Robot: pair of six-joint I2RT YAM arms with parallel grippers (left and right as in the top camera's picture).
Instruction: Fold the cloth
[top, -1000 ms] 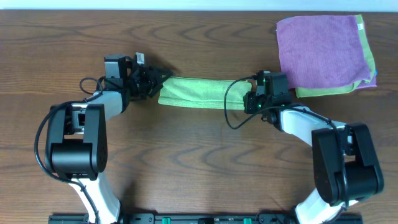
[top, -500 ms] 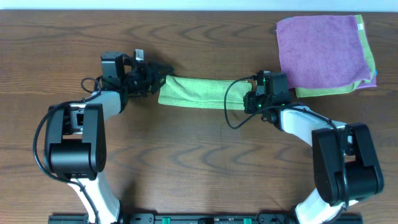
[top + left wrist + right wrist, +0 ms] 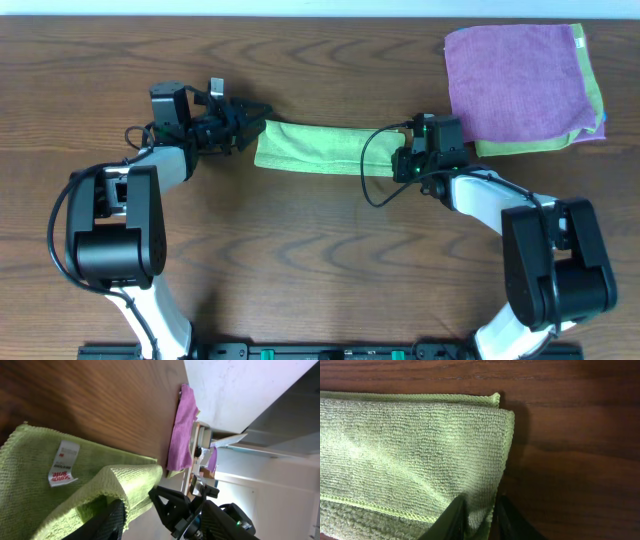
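The green cloth (image 3: 310, 147) lies on the wooden table as a long folded strip. My left gripper (image 3: 252, 122) is open just off the strip's left end. In the left wrist view its fingers (image 3: 137, 505) are spread, with a folded edge of the cloth (image 3: 40, 475) lying against one finger. A white label (image 3: 63, 462) shows on the cloth. My right gripper (image 3: 398, 165) is at the strip's right end. In the right wrist view its fingers (image 3: 480, 510) are slightly open at the right edge of the cloth (image 3: 410, 445).
A purple cloth (image 3: 515, 80) lies on top of a stack of folded cloths at the back right of the table. It also shows in the left wrist view (image 3: 182, 425). The table's far edge runs just behind it.
My left gripper has risen a little at the cloth's left end. The cloth and my right arm have not moved.
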